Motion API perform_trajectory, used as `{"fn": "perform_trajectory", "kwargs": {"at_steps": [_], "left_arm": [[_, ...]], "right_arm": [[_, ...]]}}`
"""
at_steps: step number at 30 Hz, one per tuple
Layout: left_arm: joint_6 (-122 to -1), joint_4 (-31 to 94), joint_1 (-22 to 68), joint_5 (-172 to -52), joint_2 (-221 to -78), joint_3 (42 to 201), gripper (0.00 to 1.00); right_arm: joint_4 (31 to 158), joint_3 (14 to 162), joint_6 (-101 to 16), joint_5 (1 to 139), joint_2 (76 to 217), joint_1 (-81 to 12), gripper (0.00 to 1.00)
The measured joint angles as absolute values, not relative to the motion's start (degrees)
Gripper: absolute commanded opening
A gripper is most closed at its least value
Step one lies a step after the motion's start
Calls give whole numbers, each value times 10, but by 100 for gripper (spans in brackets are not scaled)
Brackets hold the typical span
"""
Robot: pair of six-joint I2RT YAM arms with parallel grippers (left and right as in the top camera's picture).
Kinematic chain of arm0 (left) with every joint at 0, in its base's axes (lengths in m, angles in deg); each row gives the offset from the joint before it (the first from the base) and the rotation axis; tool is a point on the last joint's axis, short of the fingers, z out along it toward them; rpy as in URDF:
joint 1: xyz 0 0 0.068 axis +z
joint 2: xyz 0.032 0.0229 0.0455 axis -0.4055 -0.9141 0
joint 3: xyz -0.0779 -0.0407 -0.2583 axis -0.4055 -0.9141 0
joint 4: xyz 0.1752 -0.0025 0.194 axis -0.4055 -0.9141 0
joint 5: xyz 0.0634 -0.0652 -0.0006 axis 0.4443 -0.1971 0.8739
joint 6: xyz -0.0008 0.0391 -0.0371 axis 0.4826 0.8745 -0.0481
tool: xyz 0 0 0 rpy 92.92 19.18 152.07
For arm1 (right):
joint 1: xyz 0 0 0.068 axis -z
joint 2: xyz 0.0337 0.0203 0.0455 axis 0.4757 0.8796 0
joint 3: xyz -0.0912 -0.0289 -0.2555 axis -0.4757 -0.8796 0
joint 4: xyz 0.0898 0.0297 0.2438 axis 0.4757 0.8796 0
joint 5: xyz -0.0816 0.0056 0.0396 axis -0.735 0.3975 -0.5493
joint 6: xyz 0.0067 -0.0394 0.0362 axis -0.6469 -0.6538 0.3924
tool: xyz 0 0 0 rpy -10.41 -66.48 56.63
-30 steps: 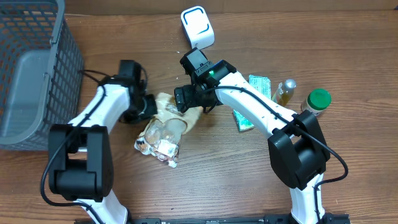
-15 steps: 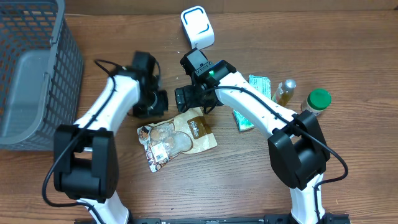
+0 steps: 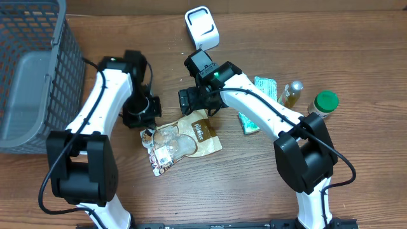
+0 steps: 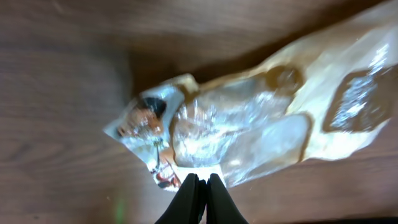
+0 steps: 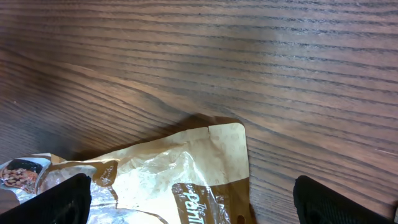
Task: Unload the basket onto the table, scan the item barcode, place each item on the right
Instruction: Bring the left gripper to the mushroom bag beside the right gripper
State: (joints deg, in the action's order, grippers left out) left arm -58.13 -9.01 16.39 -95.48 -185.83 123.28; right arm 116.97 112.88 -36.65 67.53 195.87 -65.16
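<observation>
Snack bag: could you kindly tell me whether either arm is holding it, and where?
Nothing is held. The snack bag lies loose on the table; the left gripper has its fingers shut on nothing, the right gripper is open above it.

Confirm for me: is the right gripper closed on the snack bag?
No, the right gripper stands wide open over the snack bag, which lies on the table.

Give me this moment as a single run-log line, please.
tan-and-clear plastic snack bag: flat on wooden table, unheld | left gripper: shut, tips by bag edge | right gripper: open above bag
</observation>
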Motion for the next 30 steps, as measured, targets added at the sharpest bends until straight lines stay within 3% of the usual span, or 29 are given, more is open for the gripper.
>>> {"fn": "perform_trajectory", "kwargs": {"at_steps": [15,22,30], "left_arm": [[-589,-36,132,-945,-1858,1125,5],[-604,13,126,-946,-1858,1101,5],[-614,35,126,-953,-1857,1094,5]], "right_arm": [[1169,1129,-367,676,1959,-651,100],[1239,1129,-367,716,1959,-652,99],[1286,1129,-370,751,1959,-657,84]]}}
